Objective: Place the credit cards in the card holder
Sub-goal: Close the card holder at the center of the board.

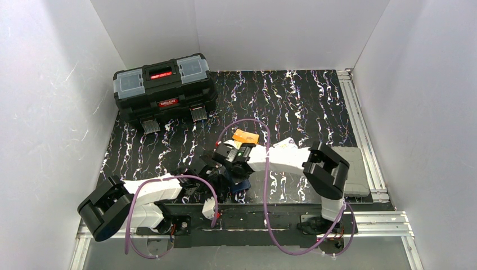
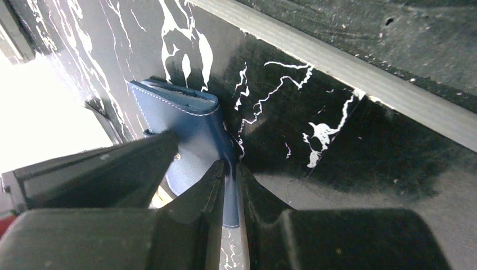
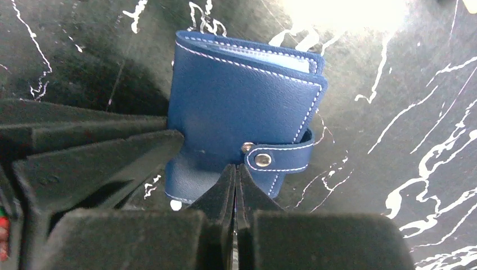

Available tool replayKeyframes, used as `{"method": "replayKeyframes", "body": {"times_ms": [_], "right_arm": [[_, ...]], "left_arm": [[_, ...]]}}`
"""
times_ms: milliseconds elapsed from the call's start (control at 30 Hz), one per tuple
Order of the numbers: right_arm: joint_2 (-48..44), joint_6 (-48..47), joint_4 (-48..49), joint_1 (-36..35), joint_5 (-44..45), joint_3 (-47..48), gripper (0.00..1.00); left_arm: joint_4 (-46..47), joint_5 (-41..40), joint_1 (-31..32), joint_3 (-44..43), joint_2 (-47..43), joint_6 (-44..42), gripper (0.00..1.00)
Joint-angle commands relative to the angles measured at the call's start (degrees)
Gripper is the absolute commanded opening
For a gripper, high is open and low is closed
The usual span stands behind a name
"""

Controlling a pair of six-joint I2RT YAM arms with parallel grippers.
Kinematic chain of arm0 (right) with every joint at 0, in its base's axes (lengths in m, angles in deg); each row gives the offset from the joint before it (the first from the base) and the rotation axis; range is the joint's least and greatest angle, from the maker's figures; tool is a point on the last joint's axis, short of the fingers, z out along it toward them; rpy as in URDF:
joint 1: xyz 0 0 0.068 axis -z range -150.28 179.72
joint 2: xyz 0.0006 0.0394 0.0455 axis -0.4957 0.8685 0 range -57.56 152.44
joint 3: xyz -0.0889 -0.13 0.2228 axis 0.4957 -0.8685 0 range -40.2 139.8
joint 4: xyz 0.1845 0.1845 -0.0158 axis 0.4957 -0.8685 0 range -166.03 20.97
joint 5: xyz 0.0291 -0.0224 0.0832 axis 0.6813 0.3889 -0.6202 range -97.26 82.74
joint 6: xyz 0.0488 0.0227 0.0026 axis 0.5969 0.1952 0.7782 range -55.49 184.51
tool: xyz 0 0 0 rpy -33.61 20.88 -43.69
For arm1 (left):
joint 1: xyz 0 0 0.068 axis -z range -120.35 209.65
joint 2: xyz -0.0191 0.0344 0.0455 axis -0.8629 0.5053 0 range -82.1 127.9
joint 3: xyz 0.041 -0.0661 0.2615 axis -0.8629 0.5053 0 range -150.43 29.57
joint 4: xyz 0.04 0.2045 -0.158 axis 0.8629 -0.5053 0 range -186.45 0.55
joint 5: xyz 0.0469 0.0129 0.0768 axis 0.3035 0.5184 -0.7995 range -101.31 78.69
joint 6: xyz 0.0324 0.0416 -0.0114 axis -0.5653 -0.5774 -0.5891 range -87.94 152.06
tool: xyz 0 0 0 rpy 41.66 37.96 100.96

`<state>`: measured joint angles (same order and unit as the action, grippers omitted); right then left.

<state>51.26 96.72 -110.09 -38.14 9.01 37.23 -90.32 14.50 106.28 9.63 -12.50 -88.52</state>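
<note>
The navy blue card holder [image 3: 242, 101] lies folded on the black marbled table, its snap tab [image 3: 278, 158] off the stud on its cover. It also shows in the top view [image 1: 241, 185], near the front edge between the arms. My left gripper [image 2: 232, 164] is shut on a blue edge of the card holder [image 2: 185, 115]. My right gripper [image 3: 236, 167] is shut with its tips on the cover beside the tab, and nothing shows between them. Orange credit cards [image 1: 246, 136] and a whitish card [image 1: 284, 144] lie behind my right arm.
A big black toolbox [image 1: 164, 87] stands at the back left. A grey flat pad [image 1: 353, 169] lies at the right edge by the metal rail [image 1: 360, 124]. White walls close in on three sides. The table's metal front rail [image 2: 349, 73] runs close by the card holder.
</note>
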Motion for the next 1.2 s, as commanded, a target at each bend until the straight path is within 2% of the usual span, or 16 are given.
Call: {"method": "replayKeyframes", "body": {"times_ms": [0, 233, 333, 433, 600, 933, 1167], "right_arm": [[-5.27, 1.89, 6.35, 3.36, -7.28, -6.66, 0.01], [-10.20, -0.11, 11.58, 5.69, -12.86, -9.96, 0.03], [-13.52, 0.04, 10.57, 6.77, -12.28, -10.11, 0.22], [-14.19, 0.94, 6.50, 5.93, -7.59, -7.98, 0.34], [-8.28, 3.48, -2.56, 2.92, -1.51, -1.53, 0.42], [0.91, 4.10, -7.78, 2.33, 2.98, 5.71, 0.42], [1.86, 3.92, -9.89, 1.13, 6.80, 8.43, 0.42]], "left_arm": [[-3.72, -4.77, -0.25, 4.81, 2.53, -1.02, 0.14], [1.32, -5.45, -0.31, 7.78, 2.64, -3.08, 0.14], [3.27, -6.43, -0.25, 8.75, 2.86, -4.36, 0.15], [4.80, -7.28, -0.31, 9.74, 3.19, -5.99, 0.15], [9.84, -8.38, -0.23, 13.58, 3.24, -9.60, 0.15], [10.43, -8.77, -0.23, 14.69, 2.26, -10.54, 0.15], [10.68, -6.49, 0.29, 14.52, 2.22, -11.77, 0.16]]}}
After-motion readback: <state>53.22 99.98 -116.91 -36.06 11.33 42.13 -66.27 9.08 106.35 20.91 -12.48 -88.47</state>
